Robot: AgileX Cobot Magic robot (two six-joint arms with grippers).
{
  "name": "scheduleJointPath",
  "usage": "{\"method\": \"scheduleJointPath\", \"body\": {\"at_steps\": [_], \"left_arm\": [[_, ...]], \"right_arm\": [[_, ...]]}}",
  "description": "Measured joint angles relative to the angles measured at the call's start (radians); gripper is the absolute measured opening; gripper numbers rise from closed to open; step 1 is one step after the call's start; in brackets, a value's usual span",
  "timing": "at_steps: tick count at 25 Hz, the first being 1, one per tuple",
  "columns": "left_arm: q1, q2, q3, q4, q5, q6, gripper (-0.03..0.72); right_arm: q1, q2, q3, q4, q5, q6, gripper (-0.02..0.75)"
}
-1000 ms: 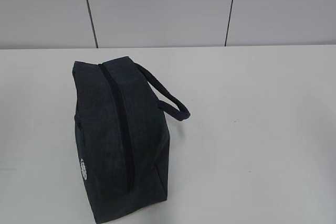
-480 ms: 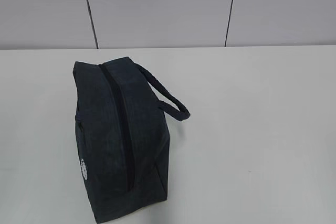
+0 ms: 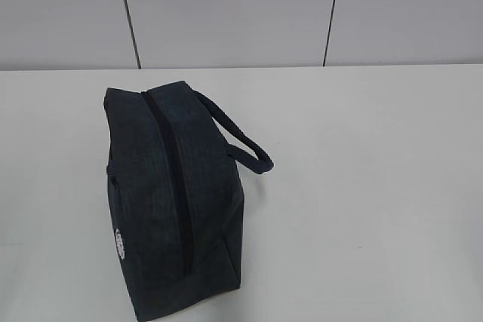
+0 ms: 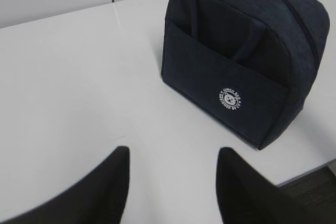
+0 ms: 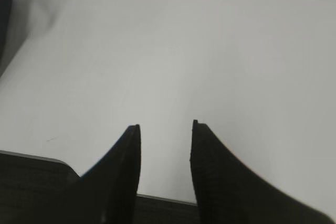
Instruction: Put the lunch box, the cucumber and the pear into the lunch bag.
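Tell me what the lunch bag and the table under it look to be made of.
Lunch bag: dark navy woven fabric, matte, judging by soft rounded edges, stitched seams and a limp loop handle; the white logo looks printed. Table: smooth white surface with a faint sheen, probably laminate or painted board; the pictures leave that open.

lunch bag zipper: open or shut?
Shut. The lunch bag stands upright, and its zipper runs as one closed dark line along the top, with no gap showing.

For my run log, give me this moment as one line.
bag: upright, zipped | left gripper: open, empty | right gripper: open, empty | box, cucumber, pear: not visible
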Motion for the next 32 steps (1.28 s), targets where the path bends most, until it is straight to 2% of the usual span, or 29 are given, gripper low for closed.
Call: {"method": "scheduleJointPath", "body": {"at_steps": [20, 32], "left_arm": [[-0.002, 0.000, 0.000, -0.012, 0.000, 0.001, 0.323], [0.004, 0.000, 0.000, -0.012, 0.000, 0.001, 0.294]], "right_arm": [[0.000, 0.000, 0.013, 0.009, -0.020, 0.002, 0.265], [-0.002, 0.000, 0.013, 0.009, -0.022, 0.002, 0.265]]}}
